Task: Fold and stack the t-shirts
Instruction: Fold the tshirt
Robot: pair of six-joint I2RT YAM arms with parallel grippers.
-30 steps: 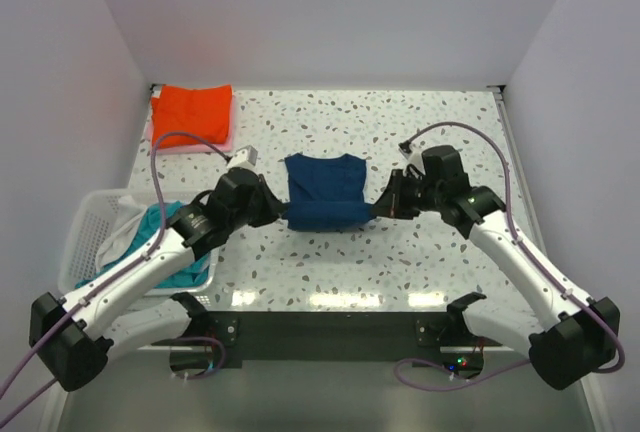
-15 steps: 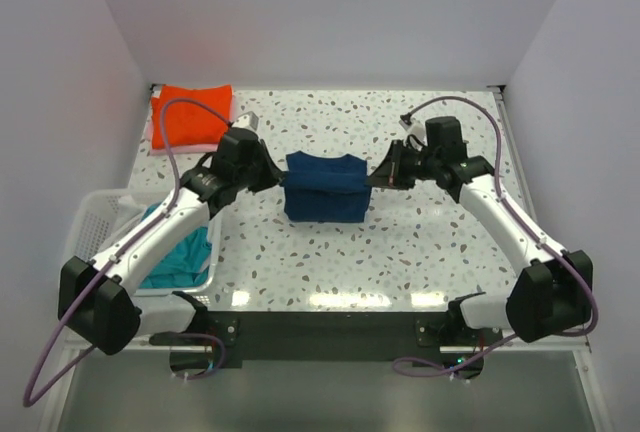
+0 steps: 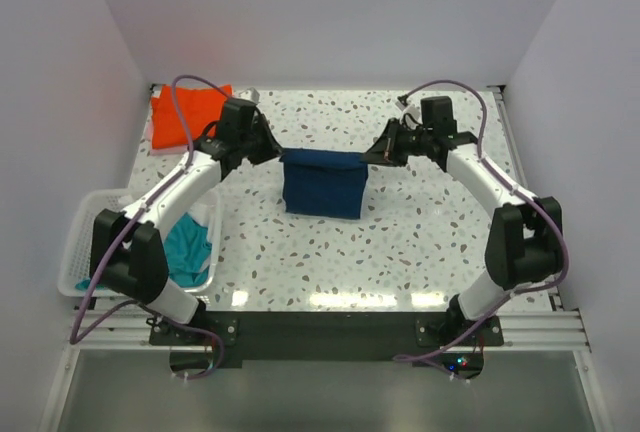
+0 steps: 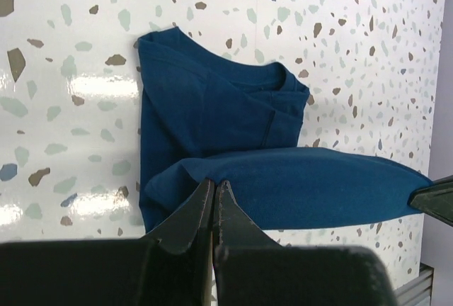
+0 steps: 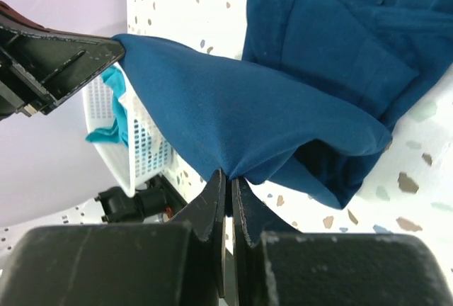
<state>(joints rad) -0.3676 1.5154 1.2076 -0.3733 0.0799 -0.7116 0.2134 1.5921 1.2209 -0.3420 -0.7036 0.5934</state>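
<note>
A navy t-shirt lies mid-table, its lower half lifted and stretched taut between both grippers. My left gripper is shut on the lifted edge's left corner, and my right gripper is shut on its right corner. In the left wrist view the jaws pinch the navy cloth, whose collar rests on the table beyond. The right wrist view shows its jaws clamped on the fold of the navy shirt. An orange-red folded t-shirt sits at the back left. A teal t-shirt lies in the basket.
A white slatted basket stands at the left near edge, beside the left arm. The speckled table is walled on three sides. The left arm's cable arcs over the orange-red shirt.
Both grippers have carried the navy shirt's near edge toward the far side, doubling the cloth over itself. Both arms now reach further back.
</note>
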